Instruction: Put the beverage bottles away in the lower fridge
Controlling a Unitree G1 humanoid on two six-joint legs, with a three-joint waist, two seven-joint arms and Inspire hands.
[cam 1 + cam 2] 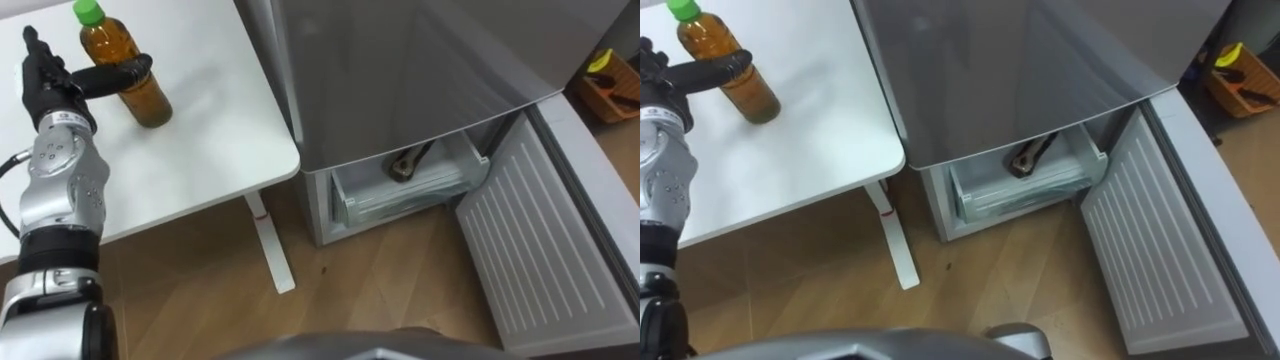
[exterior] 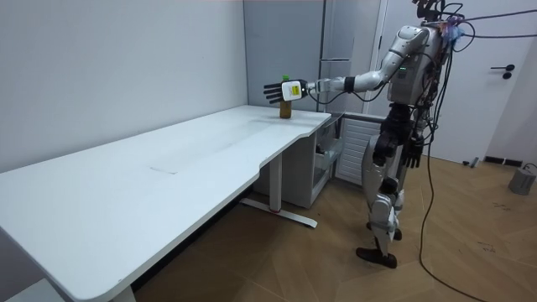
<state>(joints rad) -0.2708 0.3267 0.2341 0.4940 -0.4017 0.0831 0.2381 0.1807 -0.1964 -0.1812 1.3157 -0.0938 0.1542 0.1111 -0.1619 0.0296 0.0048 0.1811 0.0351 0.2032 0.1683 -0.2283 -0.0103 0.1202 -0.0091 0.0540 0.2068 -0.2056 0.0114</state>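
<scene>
A bottle of amber drink (image 1: 140, 92) with a green cap stands upright near the corner of the white table (image 1: 210, 150). My left hand (image 1: 48, 85) is stretched out beside it, fingers straight and the thumb lying across the bottle's front. The room view shows the same: the left hand (image 2: 273, 91) at the bottle (image 2: 285, 107). To the right stands the grey fridge (image 1: 420, 60). Its lower door (image 1: 540, 250) is swung wide open, and a clear drawer (image 1: 400, 195) inside holds a dark object (image 1: 408, 163).
The table's white leg (image 1: 270, 245) stands on the wood floor between table and fridge. An open brown box (image 1: 612, 88) with yellow items sits at the far right. In the room view I stand in front of the fridge, and a small bucket (image 2: 524, 179) sits by the wall.
</scene>
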